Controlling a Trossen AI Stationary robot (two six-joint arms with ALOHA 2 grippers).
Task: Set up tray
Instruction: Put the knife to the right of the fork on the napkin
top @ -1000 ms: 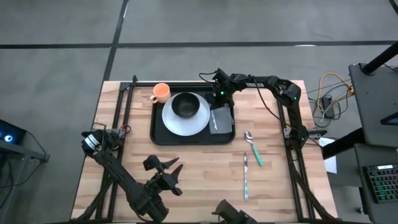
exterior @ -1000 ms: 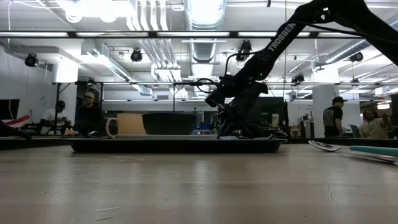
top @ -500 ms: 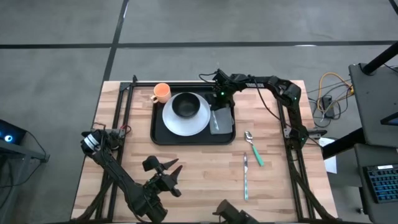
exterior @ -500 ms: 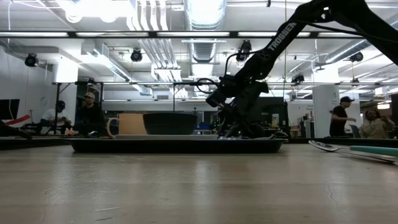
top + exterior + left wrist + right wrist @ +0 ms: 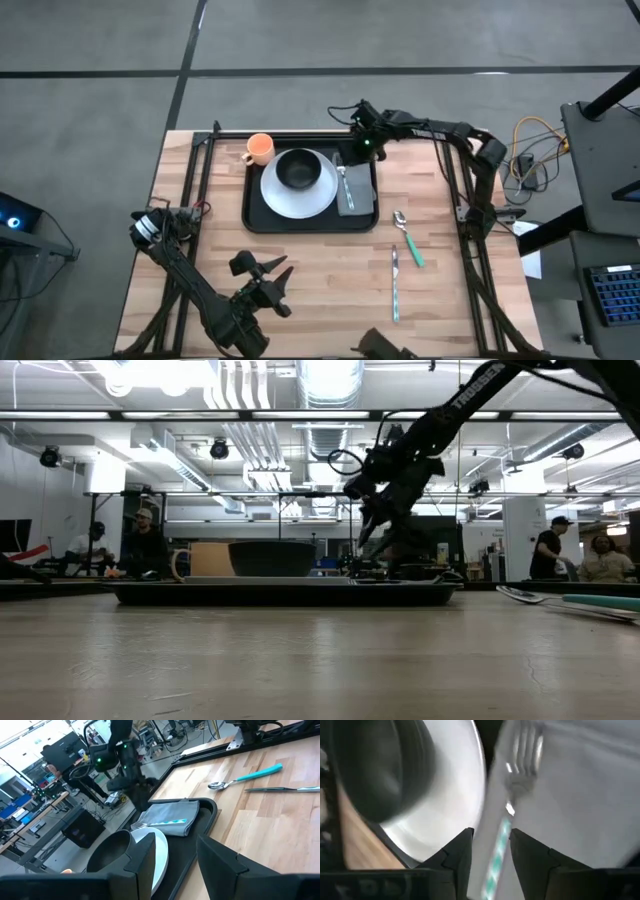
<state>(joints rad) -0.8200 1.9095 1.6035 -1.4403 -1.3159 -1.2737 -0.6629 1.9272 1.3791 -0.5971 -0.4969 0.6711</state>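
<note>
Right hand (image 5: 362, 143) hung empty, fingers apart, over the tray's (image 5: 255, 222) far right corner, fork (image 5: 342, 178) lengthwise on the napkin (image 5: 357, 190) below.

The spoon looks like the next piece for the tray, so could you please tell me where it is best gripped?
Probably grip the spoon from above at mid-handle, on the teal part, with the claw closing across it: it lies flat on the table, apart from the knife, and the handle is straight and narrow, unlike the bowl end.

One tray (image 5: 256, 215), plate (image 5: 281, 201), bowl (image 5: 297, 169), cup (image 5: 259, 149), napkin (image 5: 359, 190), fork (image 5: 343, 182), spoon (image 5: 407, 240), knife (image 5: 395, 285)
</note>
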